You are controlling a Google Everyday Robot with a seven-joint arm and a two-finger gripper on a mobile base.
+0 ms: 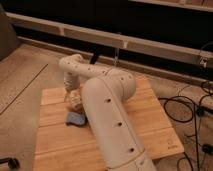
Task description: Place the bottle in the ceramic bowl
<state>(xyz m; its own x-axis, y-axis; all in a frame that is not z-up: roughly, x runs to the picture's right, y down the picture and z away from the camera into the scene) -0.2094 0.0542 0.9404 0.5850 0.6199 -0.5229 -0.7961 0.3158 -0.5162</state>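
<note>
My gripper hangs from the wrist at the left part of the wooden table, right at a whitish-cream bottle. The bottle shows just right of and below the gripper, partly covered by my arm. I cannot tell whether the bottle is held or resting on the table. The green ceramic bowl is hidden behind my thick cream forearm, which crosses the middle of the table.
A blue sponge lies on the wooden table just below the bottle. Black cables run over the floor to the right. A rail runs along the dark back wall. A black caster is at the lower left.
</note>
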